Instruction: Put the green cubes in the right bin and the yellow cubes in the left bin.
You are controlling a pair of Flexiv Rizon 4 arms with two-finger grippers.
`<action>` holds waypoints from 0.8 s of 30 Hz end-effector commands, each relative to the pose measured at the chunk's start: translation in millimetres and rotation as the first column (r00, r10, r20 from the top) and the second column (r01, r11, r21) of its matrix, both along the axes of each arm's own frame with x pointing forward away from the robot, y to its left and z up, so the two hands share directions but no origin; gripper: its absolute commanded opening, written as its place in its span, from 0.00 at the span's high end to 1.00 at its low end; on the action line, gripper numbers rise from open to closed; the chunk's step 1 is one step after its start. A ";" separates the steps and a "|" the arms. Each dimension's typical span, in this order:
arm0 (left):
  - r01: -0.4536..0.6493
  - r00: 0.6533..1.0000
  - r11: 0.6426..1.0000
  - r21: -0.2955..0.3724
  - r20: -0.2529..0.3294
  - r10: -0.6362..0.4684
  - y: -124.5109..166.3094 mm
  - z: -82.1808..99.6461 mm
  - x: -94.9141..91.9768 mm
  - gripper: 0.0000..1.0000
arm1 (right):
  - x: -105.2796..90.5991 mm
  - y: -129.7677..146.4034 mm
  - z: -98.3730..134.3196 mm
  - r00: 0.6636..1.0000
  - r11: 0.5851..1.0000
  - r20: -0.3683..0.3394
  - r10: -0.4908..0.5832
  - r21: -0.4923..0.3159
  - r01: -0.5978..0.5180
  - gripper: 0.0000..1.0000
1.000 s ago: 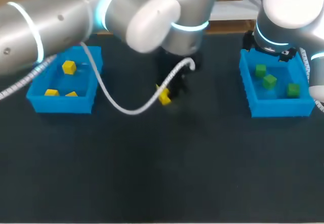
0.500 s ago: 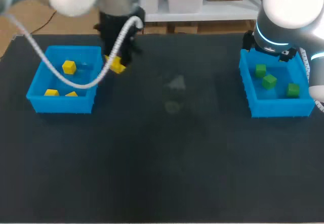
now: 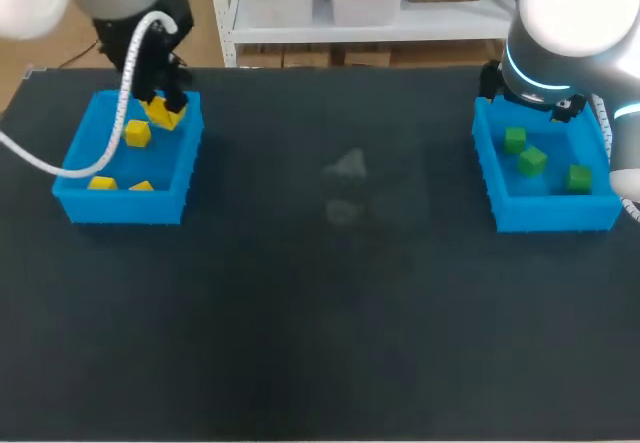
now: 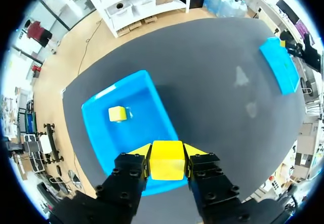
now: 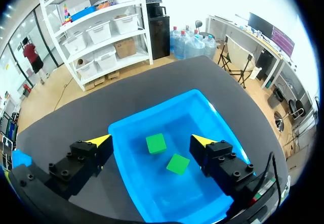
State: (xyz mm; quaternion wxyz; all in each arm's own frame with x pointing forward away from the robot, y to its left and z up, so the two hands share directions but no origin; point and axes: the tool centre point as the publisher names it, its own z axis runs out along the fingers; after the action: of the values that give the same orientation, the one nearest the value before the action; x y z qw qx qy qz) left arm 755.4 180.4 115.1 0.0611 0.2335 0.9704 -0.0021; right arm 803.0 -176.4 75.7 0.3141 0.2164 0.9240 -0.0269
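Across it goes: left pincer [image 4: 167,152] has swung from mid-worktop [image 3: 330,313] to the left bin [image 3: 70,185], fingers clamped on a yellow cube [image 4: 166,167] (it hangs over the bin's back corner, the one nearer the worktop's middle). Three more yellow cubes [image 3: 137,133] lie inside that bin. On the other side, right pincer [image 5: 152,141] hangs with fingers spread wide over the right bin [image 3: 548,218], where three green cubes [image 3: 532,161] sit apart from one another.
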 end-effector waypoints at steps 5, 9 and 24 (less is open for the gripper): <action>0.018 0.992 0.998 0.058 -0.125 -0.010 7.8 -3.6 19.1 1.00 | -0.8 -0.1 -0.7 1.000 1.000 0.004 -0.001 -0.001 0.001 0.00; 0.012 0.987 0.997 0.070 -0.161 0.000 9.5 -10.3 19.4 1.00 | -0.8 -0.1 -0.7 1.000 1.000 0.004 -0.001 -0.001 0.001 0.00; -0.029 0.990 0.999 0.031 -0.135 0.033 9.9 -8.4 16.5 0.00 | -0.8 -0.1 -0.7 1.000 1.000 0.004 -0.001 -0.001 0.001 0.00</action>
State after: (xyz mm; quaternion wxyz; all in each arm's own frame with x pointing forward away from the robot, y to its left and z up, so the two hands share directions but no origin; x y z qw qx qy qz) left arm 773.0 189.6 106.9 -0.0098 0.2181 0.9759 -0.0019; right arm 803.0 -176.4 75.7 0.3141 0.2163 0.9240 -0.0269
